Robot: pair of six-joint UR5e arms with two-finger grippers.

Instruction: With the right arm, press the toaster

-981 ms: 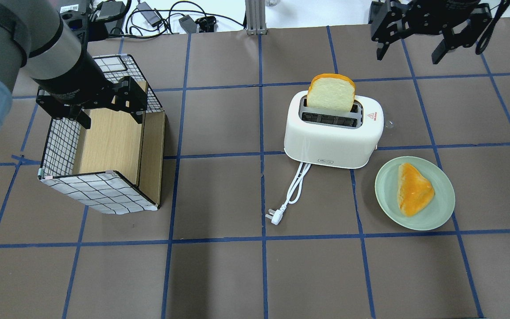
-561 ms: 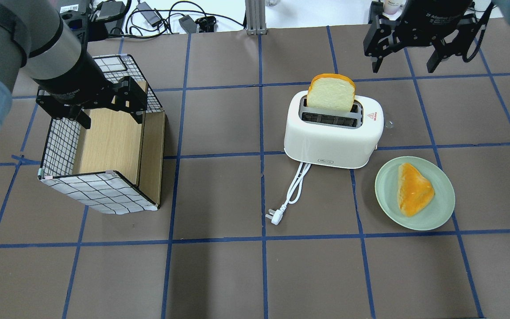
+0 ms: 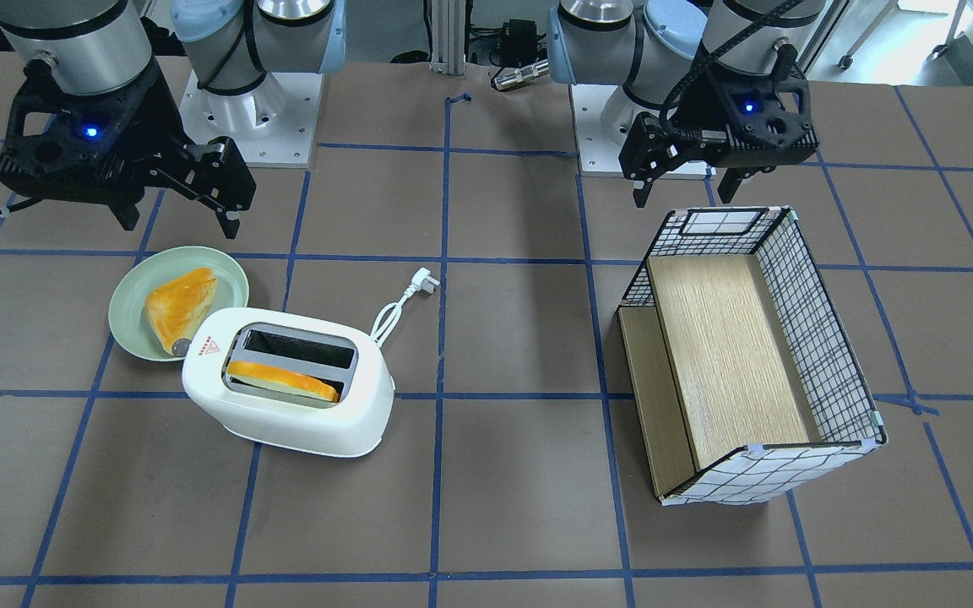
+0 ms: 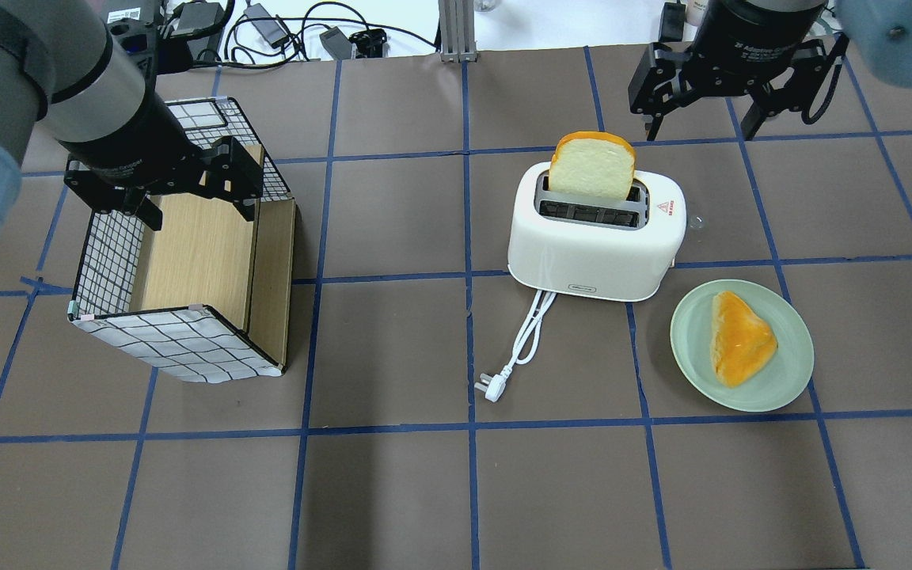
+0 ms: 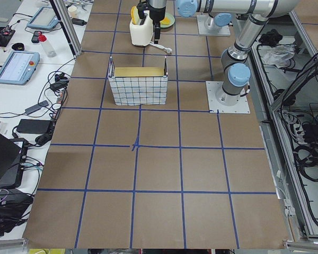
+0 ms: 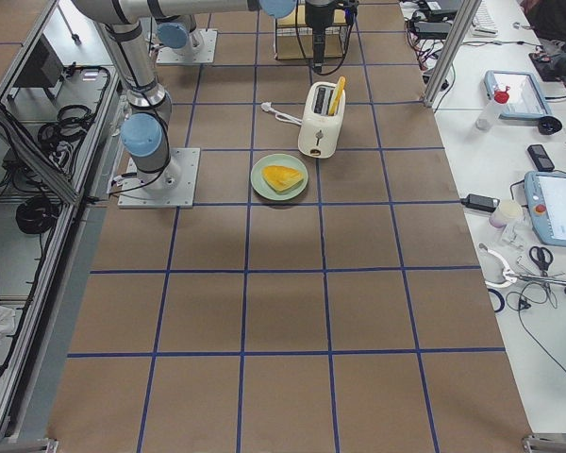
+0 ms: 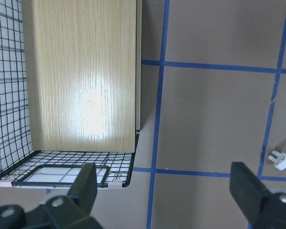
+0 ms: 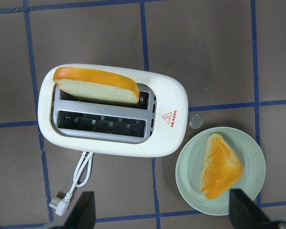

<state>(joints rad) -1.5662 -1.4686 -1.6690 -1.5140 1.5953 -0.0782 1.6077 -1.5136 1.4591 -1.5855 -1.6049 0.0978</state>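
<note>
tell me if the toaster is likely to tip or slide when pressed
The toaster probably won't tip: it sits flat and broad-based on the table. It looks like light plastic, so a slanted push could slide it. The bread slice standing tall in one slot may wobble.

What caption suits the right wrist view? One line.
Past the open right pincer: toaster with bread in one slot, another slice on green plate.
</note>
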